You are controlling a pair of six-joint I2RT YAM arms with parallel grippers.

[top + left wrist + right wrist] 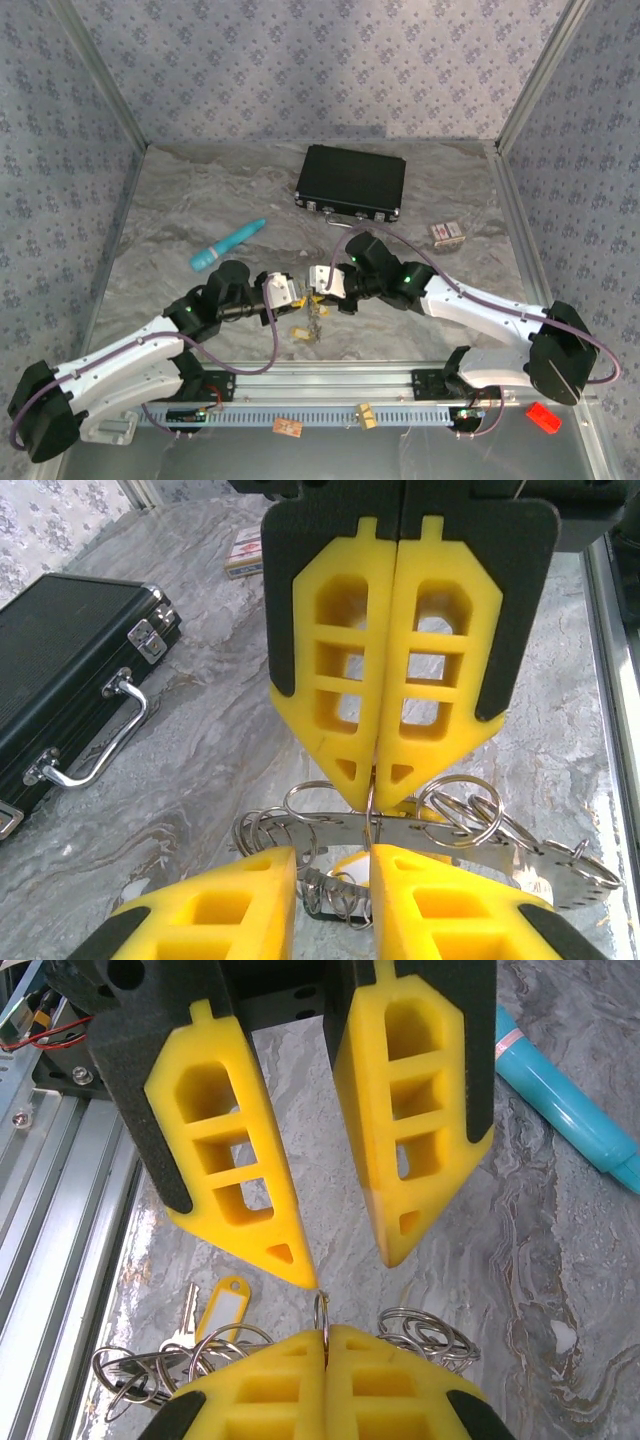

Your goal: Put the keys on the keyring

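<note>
The keyring [455, 841], a flat grey band with a notched end, hangs level above the table with several small wire rings threaded on it. My right gripper [325, 1332] is shut on one thin wire ring that stands up from it. My left gripper [333, 865] faces it, open, its fingertips [300, 1270] a little apart just past that ring and touching nothing. A silver key [186, 1312] and a yellow tag [224, 1305] dangle under the keyring. In the top view both grippers [293, 293] [318, 283] meet over the near middle of the table, with keys [315, 322] hanging below.
A black case [351, 183] lies at the back centre. A teal stick [228, 245] is to the left of it and a small card box [447, 233] to the right. A metal rail [330, 385] runs along the near edge.
</note>
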